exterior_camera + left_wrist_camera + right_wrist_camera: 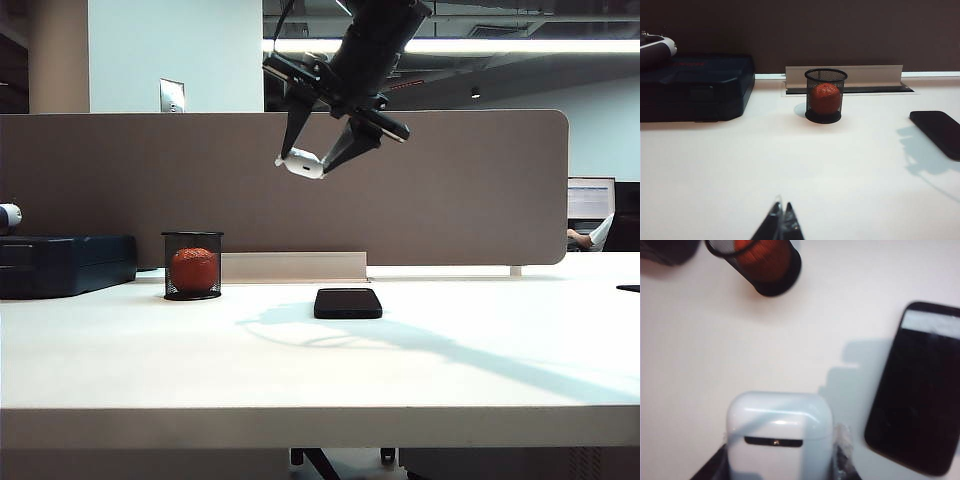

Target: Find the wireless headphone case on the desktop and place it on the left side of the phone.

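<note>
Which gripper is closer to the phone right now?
Right. The right gripper hangs high above the phone, shut on the wireless headphone case. The left gripper sits low over the desktop, well off to the phone's left.

Exterior view looks level across the off-white desktop (300, 370); left wrist low, facing the partition; right wrist high, looking down; all share the flat black phone (348, 303)

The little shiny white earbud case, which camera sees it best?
The right wrist view: the small glossy white rounded case fills the foreground between the right gripper's fingers. The exterior view shows it tiny, held high above the flat black phone. The left wrist view misses it, showing only the shut left gripper.
</note>
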You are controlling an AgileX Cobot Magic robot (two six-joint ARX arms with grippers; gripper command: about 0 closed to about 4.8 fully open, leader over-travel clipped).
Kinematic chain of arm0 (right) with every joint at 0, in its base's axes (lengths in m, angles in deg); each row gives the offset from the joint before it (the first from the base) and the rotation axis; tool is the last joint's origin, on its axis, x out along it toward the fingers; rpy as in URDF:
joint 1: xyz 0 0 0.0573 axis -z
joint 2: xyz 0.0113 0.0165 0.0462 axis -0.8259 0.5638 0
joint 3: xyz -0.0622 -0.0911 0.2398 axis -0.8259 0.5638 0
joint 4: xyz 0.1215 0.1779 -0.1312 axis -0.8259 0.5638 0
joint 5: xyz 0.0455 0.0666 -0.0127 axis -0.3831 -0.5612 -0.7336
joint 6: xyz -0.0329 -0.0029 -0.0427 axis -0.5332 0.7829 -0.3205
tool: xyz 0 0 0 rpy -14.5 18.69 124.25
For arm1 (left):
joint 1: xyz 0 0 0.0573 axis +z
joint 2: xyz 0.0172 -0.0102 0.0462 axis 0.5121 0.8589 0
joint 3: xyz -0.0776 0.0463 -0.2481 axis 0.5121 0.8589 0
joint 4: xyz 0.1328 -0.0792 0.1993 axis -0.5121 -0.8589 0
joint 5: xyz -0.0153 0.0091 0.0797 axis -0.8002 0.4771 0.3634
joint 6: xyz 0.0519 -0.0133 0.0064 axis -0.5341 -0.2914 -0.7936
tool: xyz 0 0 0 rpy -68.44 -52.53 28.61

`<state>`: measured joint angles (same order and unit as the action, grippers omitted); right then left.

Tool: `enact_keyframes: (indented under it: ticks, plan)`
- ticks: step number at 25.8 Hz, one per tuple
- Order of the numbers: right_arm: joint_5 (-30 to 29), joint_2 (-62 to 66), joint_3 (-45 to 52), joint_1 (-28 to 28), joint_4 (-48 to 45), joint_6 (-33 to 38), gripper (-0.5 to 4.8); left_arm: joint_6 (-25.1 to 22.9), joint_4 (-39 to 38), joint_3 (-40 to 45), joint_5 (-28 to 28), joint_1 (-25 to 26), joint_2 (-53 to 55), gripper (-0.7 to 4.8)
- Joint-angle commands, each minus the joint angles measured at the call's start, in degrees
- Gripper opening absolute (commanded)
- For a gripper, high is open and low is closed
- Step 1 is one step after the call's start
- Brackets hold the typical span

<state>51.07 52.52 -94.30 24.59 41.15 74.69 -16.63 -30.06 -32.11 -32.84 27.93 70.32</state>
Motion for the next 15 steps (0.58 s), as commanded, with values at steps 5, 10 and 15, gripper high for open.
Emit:
enact_keyframes:
  ticks: [5,10,15]
  plan:
    - [-1.29,2.10,-0.31,-0.13,-6.60,-0.15,2.06,-0.17,0.68,-0.07,0.15,0.11,0.02,-0.05]
    - [-2.95,5.99,-0.33,-0.13,-10.38,0.07,2.06,-0.17,0.68,-0.07,0.13,0.11,0.02,-0.05]
    - [-3.82,10.38,-0.33,-0.13,-14.14,0.48,2.05,-0.17,0.66,-0.07,0.09,0.11,0.02,-0.05]
